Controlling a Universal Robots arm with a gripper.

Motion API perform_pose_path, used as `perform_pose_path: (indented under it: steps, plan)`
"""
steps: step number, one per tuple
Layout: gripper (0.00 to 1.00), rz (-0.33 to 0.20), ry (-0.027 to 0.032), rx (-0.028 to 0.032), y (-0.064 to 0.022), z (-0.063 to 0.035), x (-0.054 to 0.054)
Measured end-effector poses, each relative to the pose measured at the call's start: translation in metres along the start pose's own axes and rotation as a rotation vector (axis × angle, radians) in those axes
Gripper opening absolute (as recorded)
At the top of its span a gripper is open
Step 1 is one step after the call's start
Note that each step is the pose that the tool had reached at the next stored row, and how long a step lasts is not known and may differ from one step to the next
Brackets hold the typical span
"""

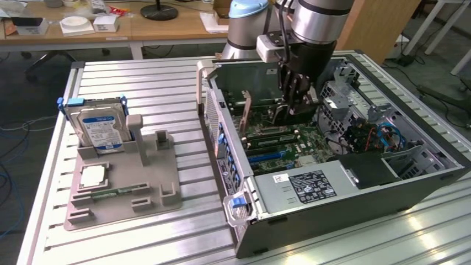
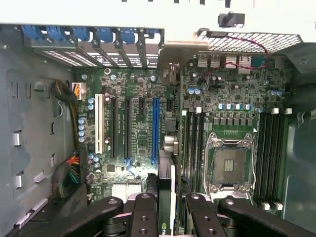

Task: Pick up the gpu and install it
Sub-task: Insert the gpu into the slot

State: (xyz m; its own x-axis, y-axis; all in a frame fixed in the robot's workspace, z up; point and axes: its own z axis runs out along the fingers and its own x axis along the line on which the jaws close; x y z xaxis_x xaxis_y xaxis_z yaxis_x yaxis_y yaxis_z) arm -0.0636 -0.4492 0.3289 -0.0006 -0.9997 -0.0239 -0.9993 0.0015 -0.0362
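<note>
The gpu (image 2: 164, 185) sits edge-on inside the hand (image 2: 170, 201).

The gripper (image 2: 170, 217) stood over the green motherboard (image 2: 143, 143) inside the computer case (image 2: 29, 123); its black fingers (image 2: 144, 215) were closed on the gpu (image 2: 165, 185), a thin dark card seen edge-on between them; the card's visible end lay near one end of the long blue slot (image 2: 155, 128); beside that slot ran black expansion slots (image 2: 126, 128) and a white slot (image 2: 98, 123); a row of blue retention clips (image 2: 79, 34) lined the case wall beyond the slots; the CPU socket (image 2: 229, 165) sat in its metal frame, contacts bare, between two banks of memory slots (image 2: 269, 158); a cable bundle (image 2: 69, 173) lay beside the board's edge.
</note>
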Motion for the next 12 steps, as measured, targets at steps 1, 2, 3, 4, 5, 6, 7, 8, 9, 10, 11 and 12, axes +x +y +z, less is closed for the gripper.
perform_pose_path:
  steps: [1, 2, 3, 4, 5, 6, 7, 8, 9, 10, 11, 12]
  plan:
    - [0.27, 0.0, -0.0001, 0.0, 0.0001, 0.0001, 0.001]
    - [0.27, 0.0, -0.0001, 0.0, 0.0002, 0.0001, 0.0021]
    - [0.27, 0.0, 0.0, 0.0, 0.0003, 0.0001, 0.0032]
    - [0.27, 0.0, -0.0001, 0.0001, 0.0004, 0.0001, 0.0043]
    - [0.27, 0.0, -0.0001, 0.0, 0.0005, 0.0001, 0.0053]
    - [0.27, 0.0, 0.0, 0.0, 0.0005, 0.0001, 0.0064]
    - [0.27, 0.0, 0.0, 0.0, 0.0006, 0.0001, 0.0075]
    - [0.27, 0.0, 0.0, 0.0, 0.0007, 0.0001, 0.0085]
    - [0.27, 0.0, 0.0, 0.0002, 0.0013, 0.0002, 0.009]
    - [0.27, 0.0, -0.0001, 0.0004, 0.002, 0.0004, 0.0094]
    - [0.27, 0.0, -0.0001, 0.0006, 0.0029, 0.0005, 0.0098]
    - [0.27, 0.0, -0.0001, 0.0007, 0.0037, 0.0006, 0.0101]
